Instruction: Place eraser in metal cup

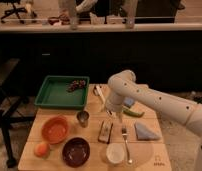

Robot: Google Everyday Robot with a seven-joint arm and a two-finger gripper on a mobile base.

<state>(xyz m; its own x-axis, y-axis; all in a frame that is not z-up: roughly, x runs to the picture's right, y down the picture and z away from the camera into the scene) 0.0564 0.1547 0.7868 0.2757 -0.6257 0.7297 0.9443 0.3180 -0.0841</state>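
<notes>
One white arm reached in from the right, its gripper [112,110] hanging low over the middle of the wooden table [159,150], fingers spread and holding nothing. Just below it and towards the front, the eraser [105,131] lay flat on the tabletop, not gripped. The metal cup [83,118] stood upright near the eraser's left, apart from it. Left of the cup sat an orange bowl [56,129], with a maroon bowl [76,151] in front. A green tray [54,95] lay behind, and a white cup [115,152] stood beside a fork [126,145].
</notes>
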